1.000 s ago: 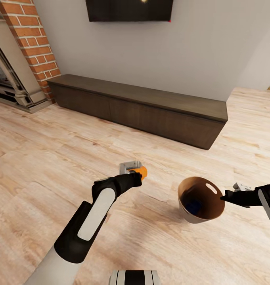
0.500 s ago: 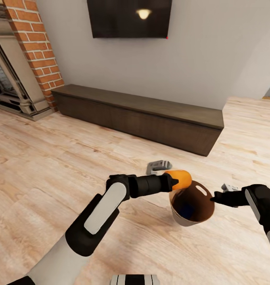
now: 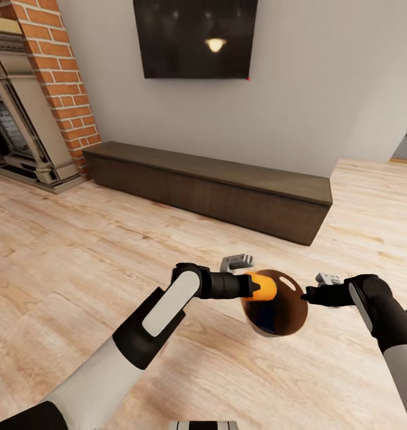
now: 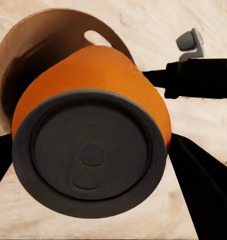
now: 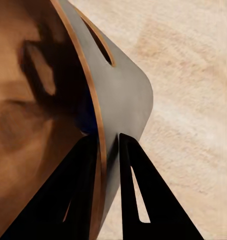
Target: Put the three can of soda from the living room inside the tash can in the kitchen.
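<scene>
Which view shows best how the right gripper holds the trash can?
The right wrist view: the fingers pinch the trash can wall at its rim, one inside, one outside. The head view shows the right gripper at the rim; the left wrist view shows it behind the can of soda.

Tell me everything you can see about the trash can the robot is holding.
The trash can is a small round tapered pail, pale grey outside and brown inside, with an oval hand slot near its rim. It is held off the wood floor, tilted so its mouth faces the camera. The right gripper pinches its rim, one finger inside the wall and one outside. The left gripper holds an orange soda can at the pail's mouth. Something dark blue lies inside.
</scene>
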Robot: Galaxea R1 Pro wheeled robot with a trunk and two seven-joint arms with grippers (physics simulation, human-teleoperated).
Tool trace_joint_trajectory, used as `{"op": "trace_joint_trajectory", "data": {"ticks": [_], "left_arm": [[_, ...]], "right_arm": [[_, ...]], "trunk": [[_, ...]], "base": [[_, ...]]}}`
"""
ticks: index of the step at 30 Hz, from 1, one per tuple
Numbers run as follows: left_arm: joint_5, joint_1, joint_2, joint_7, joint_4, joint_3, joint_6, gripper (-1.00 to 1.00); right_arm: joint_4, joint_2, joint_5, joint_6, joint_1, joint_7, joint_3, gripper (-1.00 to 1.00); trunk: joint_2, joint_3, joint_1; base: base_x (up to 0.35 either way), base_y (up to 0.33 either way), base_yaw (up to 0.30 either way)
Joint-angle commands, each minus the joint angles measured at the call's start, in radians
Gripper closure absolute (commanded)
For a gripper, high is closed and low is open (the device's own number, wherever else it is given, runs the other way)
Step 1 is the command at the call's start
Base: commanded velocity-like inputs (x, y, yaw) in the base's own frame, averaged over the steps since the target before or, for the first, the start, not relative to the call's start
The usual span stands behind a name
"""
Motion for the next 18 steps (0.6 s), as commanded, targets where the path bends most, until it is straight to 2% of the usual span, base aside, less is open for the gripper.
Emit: {"op": "trace_joint_trajectory", "data": {"ticks": [1, 6, 10, 12, 14, 18], "left_arm": [[0.003, -0.003, 0.0, 0.0, 0.026, 0.0, -0.001, 1.0], [0.003, -0.016, 0.0, -0.001, 0.109, 0.0, -0.001, 1.0], [0.003, -0.021, 0.0, -0.004, 0.134, 0.0, -0.001, 1.0], [0.003, -0.022, 0.0, -0.004, 0.14, 0.0, -0.001, 1.0], [0.003, -0.022, 0.0, -0.005, 0.147, 0.0, -0.001, 1.0], [0.003, -0.022, 0.0, -0.004, 0.156, 0.0, -0.001, 1.0]], "right_arm": [[-0.007, 0.005, -0.054, 0.016, 0.0, 0.007, 0.012, 1.0], [-0.019, 0.019, -0.056, 0.016, 0.001, 0.008, 0.039, 1.0], [-0.021, 0.06, -0.054, 0.016, 0.012, 0.008, 0.046, 1.0], [-0.022, 0.073, -0.053, 0.016, 0.015, 0.008, 0.072, 1.0], [-0.023, 0.086, -0.055, 0.016, 0.016, 0.008, 0.117, 1.0], [-0.022, 0.118, -0.053, 0.016, 0.018, 0.009, 0.157, 1.0]], "trunk": [[0.0, 0.004, -0.001], [0.001, 0.023, -0.003], [0.002, 0.039, -0.005], [0.003, 0.047, -0.005], [0.003, 0.054, -0.006], [0.004, 0.07, -0.008]], "base": [[0.0, 0.0, 0.0], [0.0, 0.0, 0.0], [0.0, 0.0, 0.0], [0.0, 0.0, 0.0], [0.0, 0.0, 0.0], [0.0, 0.0, 0.0]]}}
